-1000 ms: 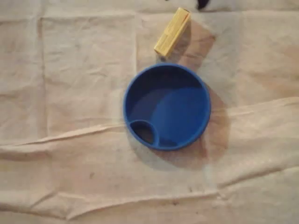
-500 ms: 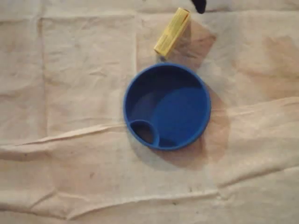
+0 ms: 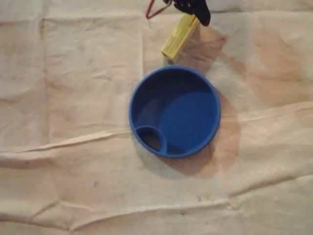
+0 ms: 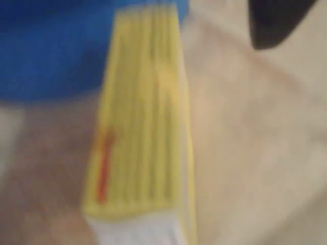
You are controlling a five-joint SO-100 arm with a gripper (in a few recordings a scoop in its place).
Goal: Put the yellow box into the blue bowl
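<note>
The yellow box [image 3: 178, 35] lies flat on the cloth, long and slanted, just above the blue bowl's rim [image 3: 133, 100] in the overhead view. My gripper [image 3: 198, 12] reaches in from the top edge and hangs over the box's upper end, open and holding nothing. In the blurred wrist view the box [image 4: 143, 127] runs down the middle, the bowl [image 4: 51, 51] sits at the top left, and one dark fingertip [image 4: 273, 23] shows at the top right, clear of the box.
A wrinkled beige cloth [image 3: 73, 171] covers the whole table. A small round pocket [image 3: 151, 138] sits inside the bowl at its lower left. A red wire [image 3: 154, 10] loops beside the gripper.
My gripper has come further down into the overhead view and now overlaps the box's upper end. The box and the bowl have not moved.
</note>
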